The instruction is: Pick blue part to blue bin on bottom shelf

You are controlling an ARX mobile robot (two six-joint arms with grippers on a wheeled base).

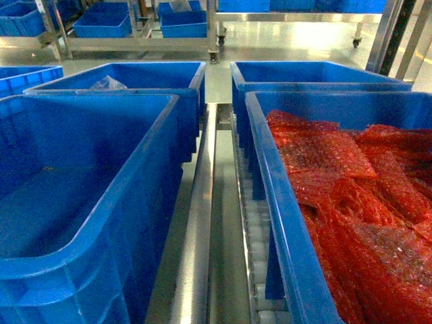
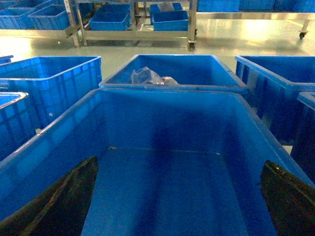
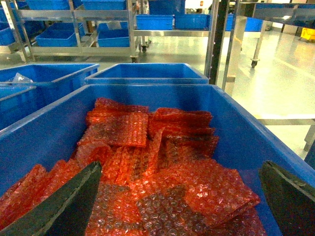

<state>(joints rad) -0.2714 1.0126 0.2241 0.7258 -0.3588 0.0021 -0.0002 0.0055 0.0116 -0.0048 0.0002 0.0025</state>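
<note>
My left fingers (image 2: 61, 201) stand spread wide, dark tips at 7 and 5 o'clock of the left wrist view, with nothing between them; the left gripper (image 2: 172, 206) hangs over the bare floor of an empty bin (image 2: 167, 128). My right fingers (image 3: 64, 204) are parted just as wide, holding nothing, and the right gripper (image 3: 177, 209) hovers above a bin (image 3: 236, 123) filled with red bubble-wrap bags (image 3: 162, 167).

In the head view neither gripper shows. The empty bin's rim (image 1: 101, 223) runs along the left, the bag bin's rim (image 1: 277, 202) along the right, and between them lies a narrow lane: a steel bar (image 1: 199, 223) beside a white roller track (image 1: 253, 229) of the shelf. That lane is the only gap at my level; the two bin walls stand close on either side of it. Above both bins the room is open.

At 12 o'clock sit two more bins. The left rear bin (image 1: 148, 74) holds a clear plastic bag (image 1: 108, 84); the right rear bin (image 1: 317, 71) touches the back wall of the bag bin. Another bin (image 1: 30, 74) shows at 10 o'clock.

I can't make out any blue part among the bags or elsewhere.

Beyond lies a glossy pale floor (image 1: 290, 40), and a wheeled steel rack (image 1: 135, 44) carrying further blue bins at 11 o'clock.
</note>
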